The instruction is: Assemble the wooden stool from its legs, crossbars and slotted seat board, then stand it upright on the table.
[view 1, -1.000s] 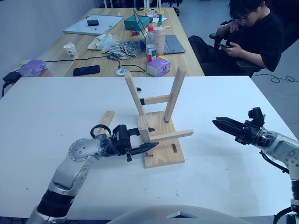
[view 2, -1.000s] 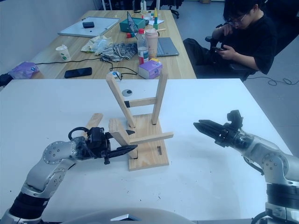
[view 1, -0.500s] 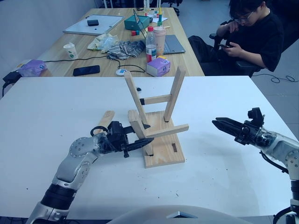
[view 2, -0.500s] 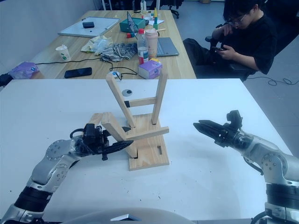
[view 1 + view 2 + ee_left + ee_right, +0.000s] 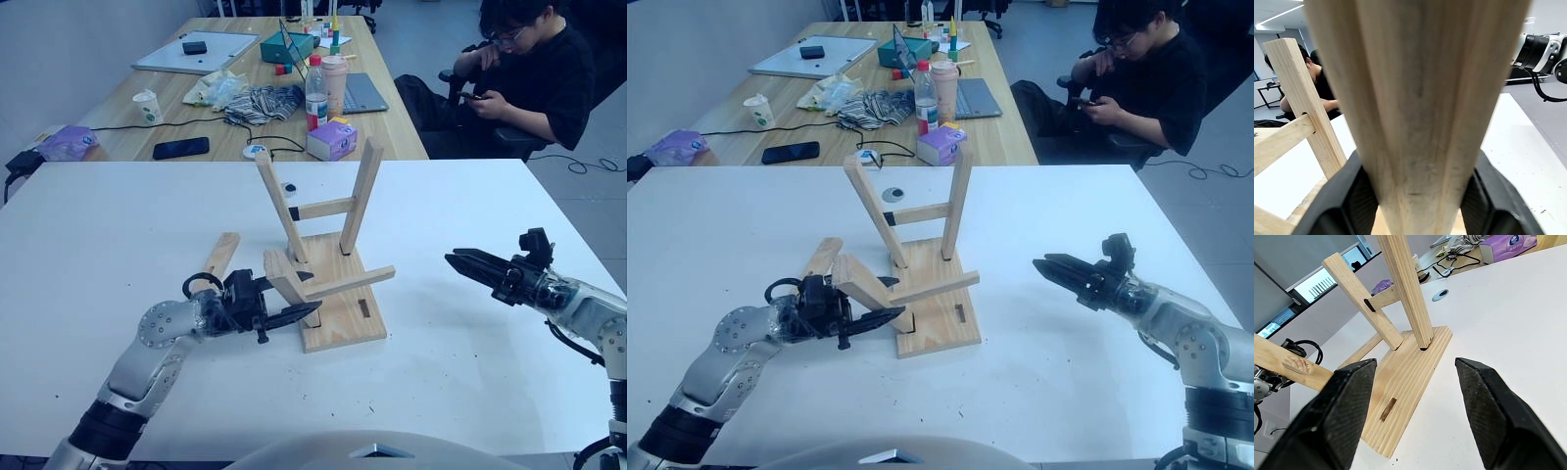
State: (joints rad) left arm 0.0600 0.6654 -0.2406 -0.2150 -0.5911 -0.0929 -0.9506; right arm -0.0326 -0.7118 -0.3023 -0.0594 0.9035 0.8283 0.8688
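The slotted seat board [image 5: 345, 315] lies flat on the white table [image 5: 108, 235]. Two legs [image 5: 280, 208] stand in it, joined by a crossbar [image 5: 327, 208]. My left gripper [image 5: 296, 315] is shut on a third leg [image 5: 283, 279] at the board's near-left corner. That leg tilts to the left, and its crossbar [image 5: 349, 282] sticks out over the board. In the left wrist view the held leg [image 5: 1415, 98] sits between black fingers [image 5: 1344, 198]. My right gripper [image 5: 462, 261] hovers open to the right of the board, apart from it, and faces the seat board [image 5: 1400, 377].
A loose wooden leg [image 5: 221, 253] lies on the table left of the board. A wooden desk behind carries a bottle [image 5: 315, 93], a tissue box [image 5: 331, 140], a phone [image 5: 181, 148] and a laptop. Open white table lies in front and to the right.
The held leg, already tilted a second ago, has tipped a little further leftward, and its crossbar sits about as high over the board as before. My left gripper rose a little and came back down. The right arm kept still.
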